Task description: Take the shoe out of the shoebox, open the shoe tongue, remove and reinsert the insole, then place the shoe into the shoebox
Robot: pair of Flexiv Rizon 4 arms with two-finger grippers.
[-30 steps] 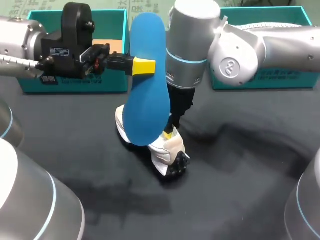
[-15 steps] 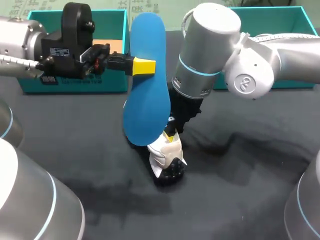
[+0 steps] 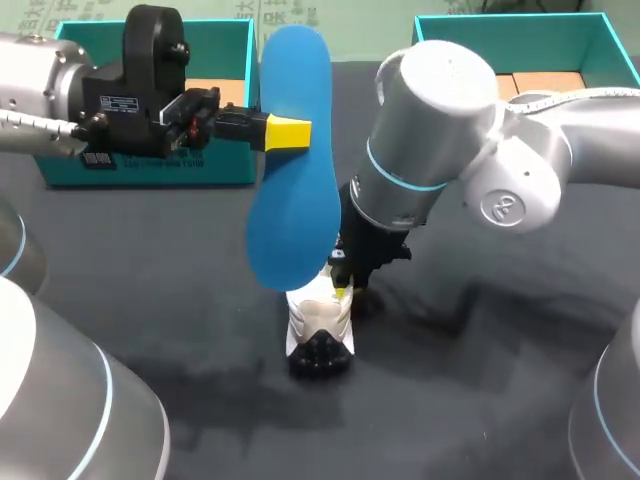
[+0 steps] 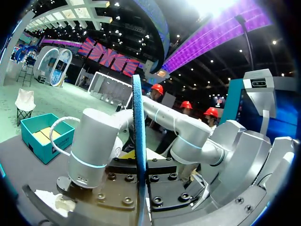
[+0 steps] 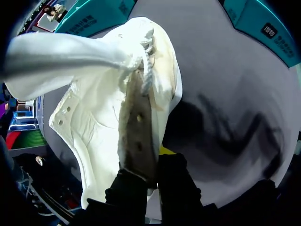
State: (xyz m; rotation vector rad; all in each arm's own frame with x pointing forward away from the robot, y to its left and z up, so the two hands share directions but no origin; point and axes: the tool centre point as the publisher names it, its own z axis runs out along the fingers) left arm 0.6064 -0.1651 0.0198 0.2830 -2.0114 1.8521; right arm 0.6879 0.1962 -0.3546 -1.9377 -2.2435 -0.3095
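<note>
Though only head view shows table point(image 3: 480, 400) whole, open at near edge and right, left box point(image 3: 150, 165) and right box point(image 3: 520, 40) line far edge. Insole point(image 3: 295, 180) upright, clenched by left gripper point(image 3: 285, 132); edge-on in left wrist view. Shoe point(image 3: 318, 325) on table by insole's lower end, outside boxes; head view and right wrist view show right gripper point(image 5: 150, 164) pinching its side wall.

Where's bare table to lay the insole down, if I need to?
Bare table in front of the left shoebox, left of the shoe; more on the shoe's near side. Crowded in the middle: insole, left gripper and right gripper cluster by the shoe.
</note>
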